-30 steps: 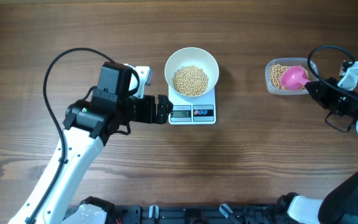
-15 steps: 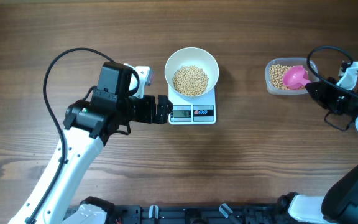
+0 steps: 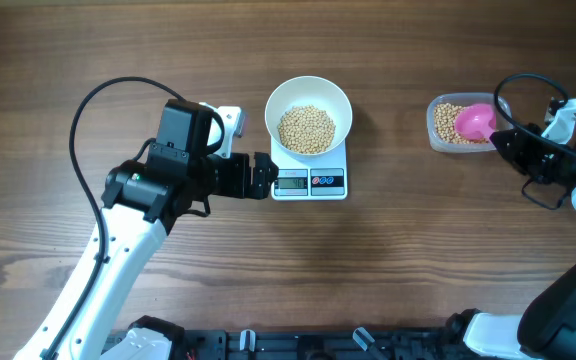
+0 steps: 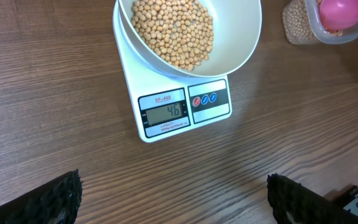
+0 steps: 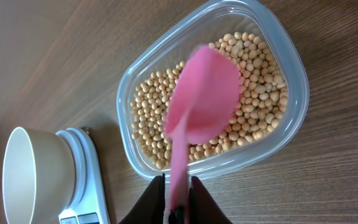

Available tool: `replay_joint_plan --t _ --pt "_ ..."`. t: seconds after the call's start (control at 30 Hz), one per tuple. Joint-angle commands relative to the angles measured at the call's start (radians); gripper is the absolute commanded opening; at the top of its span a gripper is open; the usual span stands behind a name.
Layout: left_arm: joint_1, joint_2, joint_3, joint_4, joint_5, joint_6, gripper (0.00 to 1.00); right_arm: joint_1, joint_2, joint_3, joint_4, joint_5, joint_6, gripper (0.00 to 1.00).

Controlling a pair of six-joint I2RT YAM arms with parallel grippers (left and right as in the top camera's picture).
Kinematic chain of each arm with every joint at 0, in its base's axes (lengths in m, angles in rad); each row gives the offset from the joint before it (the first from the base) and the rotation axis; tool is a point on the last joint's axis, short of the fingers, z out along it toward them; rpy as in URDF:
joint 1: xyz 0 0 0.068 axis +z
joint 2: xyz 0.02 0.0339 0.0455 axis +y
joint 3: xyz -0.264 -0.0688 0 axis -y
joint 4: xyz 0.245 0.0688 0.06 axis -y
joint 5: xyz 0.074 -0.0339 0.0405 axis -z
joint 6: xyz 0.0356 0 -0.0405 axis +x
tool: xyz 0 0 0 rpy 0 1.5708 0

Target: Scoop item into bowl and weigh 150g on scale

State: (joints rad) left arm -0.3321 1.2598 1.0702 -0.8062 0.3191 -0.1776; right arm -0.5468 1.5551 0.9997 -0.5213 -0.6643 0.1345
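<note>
beans (image 3: 306, 129): in bowl (image 3: 278, 105), on scale (image 3: 310, 182), mid-worktop (image 3: 418, 260) toward far edge. display shows 46, so i judge most scooping is left.
right pincer (image 5: 178, 196): near right edge, pinching pink scoop (image 5: 207, 93) above bean tub (image 5: 291, 124).
left pincer (image 4: 173, 205): spread wide, level, just beside scale's left-edge side.

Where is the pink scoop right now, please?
Overhead, the pink scoop sits in the clear tub at far right, handle in the right gripper.
</note>
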Motion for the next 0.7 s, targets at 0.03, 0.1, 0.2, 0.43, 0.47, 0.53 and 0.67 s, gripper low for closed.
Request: replay_joint_plan --t 0.03,0.1,0.2,0.43,0.47,0.53,0.67 --pt "-0.003 0.003 -0.007 0.003 0.012 0.016 1.00 -0.006 0.013 0.020 0.005 0.002 0.002 0.10" --pt "-0.003 0.003 -0.007 0.003 0.012 0.016 1.00 -0.006 0.013 0.020 0.006 0.002 0.020 0.10" --pt "-0.003 0.003 -0.007 0.003 0.012 0.016 1.00 -0.006 0.013 0.021 0.012 0.002 0.026 0.10" --pt "-0.003 0.003 -0.007 0.003 0.012 0.016 1.00 -0.006 0.012 0.021 0.013 -0.010 0.026 0.04" --pt "-0.003 0.003 -0.007 0.003 0.012 0.016 1.00 -0.006 0.012 0.022 0.013 -0.018 0.026 0.04" --pt "-0.003 0.003 -0.007 0.003 0.012 0.016 1.00 -0.006 0.010 0.035 0.012 -0.053 0.026 0.04" --pt "-0.003 0.003 -0.007 0.003 0.012 0.016 1.00 -0.006 -0.009 0.078 0.012 -0.100 0.023 0.04"
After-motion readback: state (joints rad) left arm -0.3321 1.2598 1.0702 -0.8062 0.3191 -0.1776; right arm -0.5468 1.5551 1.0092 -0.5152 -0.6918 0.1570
